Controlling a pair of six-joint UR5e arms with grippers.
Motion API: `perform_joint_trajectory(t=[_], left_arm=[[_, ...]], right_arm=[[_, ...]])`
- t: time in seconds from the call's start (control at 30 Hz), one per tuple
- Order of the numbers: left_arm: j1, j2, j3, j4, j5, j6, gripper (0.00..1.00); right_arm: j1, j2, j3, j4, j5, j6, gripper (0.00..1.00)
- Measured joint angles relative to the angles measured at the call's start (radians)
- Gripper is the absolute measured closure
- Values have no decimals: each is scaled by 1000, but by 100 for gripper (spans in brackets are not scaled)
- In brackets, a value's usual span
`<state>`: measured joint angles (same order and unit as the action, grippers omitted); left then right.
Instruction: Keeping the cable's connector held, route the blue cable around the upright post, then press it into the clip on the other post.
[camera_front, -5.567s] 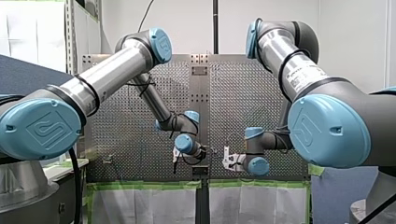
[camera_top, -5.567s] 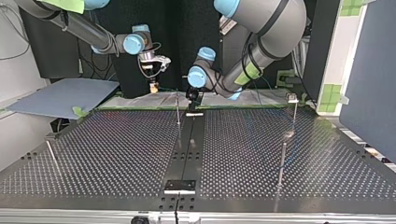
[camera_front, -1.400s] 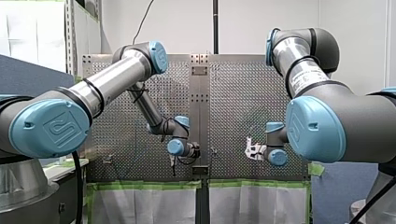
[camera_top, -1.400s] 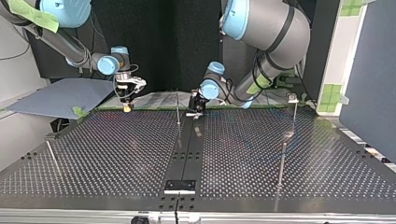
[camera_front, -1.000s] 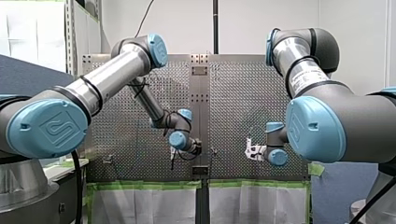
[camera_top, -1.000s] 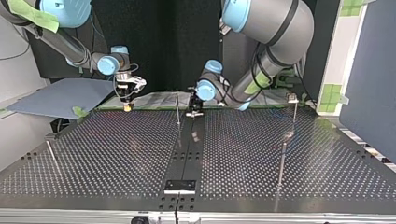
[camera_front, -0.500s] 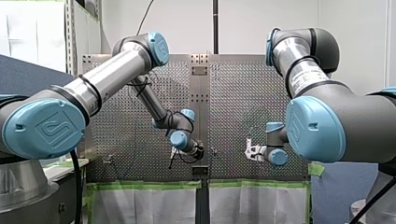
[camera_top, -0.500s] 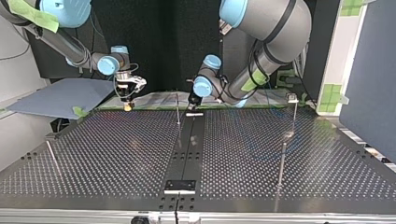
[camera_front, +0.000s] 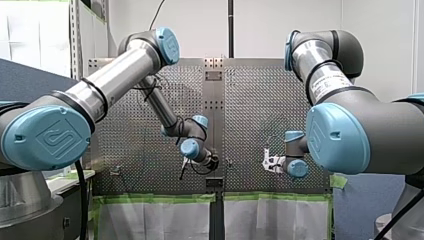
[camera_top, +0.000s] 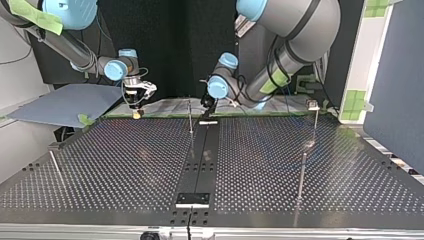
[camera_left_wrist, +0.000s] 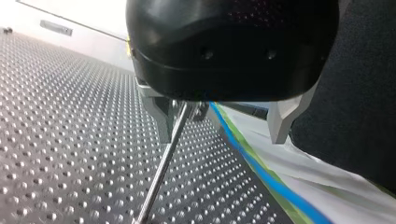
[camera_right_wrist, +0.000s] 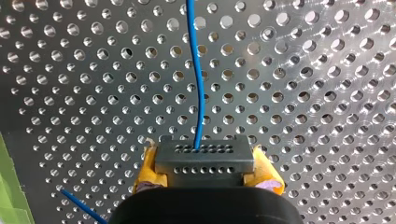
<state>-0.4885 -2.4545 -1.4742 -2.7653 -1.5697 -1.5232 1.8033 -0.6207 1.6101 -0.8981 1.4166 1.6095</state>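
Listing what I have on the perforated metal table (camera_top: 125, 165).

Item one: my right gripper (camera_right_wrist: 205, 171), with yellow pads (camera_right_wrist: 144, 173), clamped on the dark grey rectangular connector (camera_right_wrist: 204, 156). In the top view it hangs over the table's far edge, at the left.

Item two: thin blue cable (camera_right_wrist: 198, 84), leaving the connector's face and running ahead of that gripper across the holes. In the left wrist view it passes between the fingers of my left gripper (camera_left_wrist: 219, 139) and runs on along the table's edge.

Item three: my left gripper itself has a black body and metal fingers (camera_left_wrist: 281, 122) spread apart, gripping nothing.

Item four: thin upright metal post (camera_left_wrist: 164, 161), standing between those fingers, just beside one of them, with the cable on its other side. Whether cable and post touch I cannot tell.

Item five: second thin post (camera_top: 316, 122), carrying a small clip (camera_top: 313, 104) on top, at the top view's right, well apart from both grippers.
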Motion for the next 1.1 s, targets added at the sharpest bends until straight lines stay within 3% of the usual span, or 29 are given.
perform_joint_trajectory(t=[0.33,1.1], left_arm=[[-26,49,-92,36,4,-4,0],[-67,61,-101,75,13,-72,0]], right_arm=[[0,0,0,6,1,0,100],[0,0,0,7,1,1,100]])
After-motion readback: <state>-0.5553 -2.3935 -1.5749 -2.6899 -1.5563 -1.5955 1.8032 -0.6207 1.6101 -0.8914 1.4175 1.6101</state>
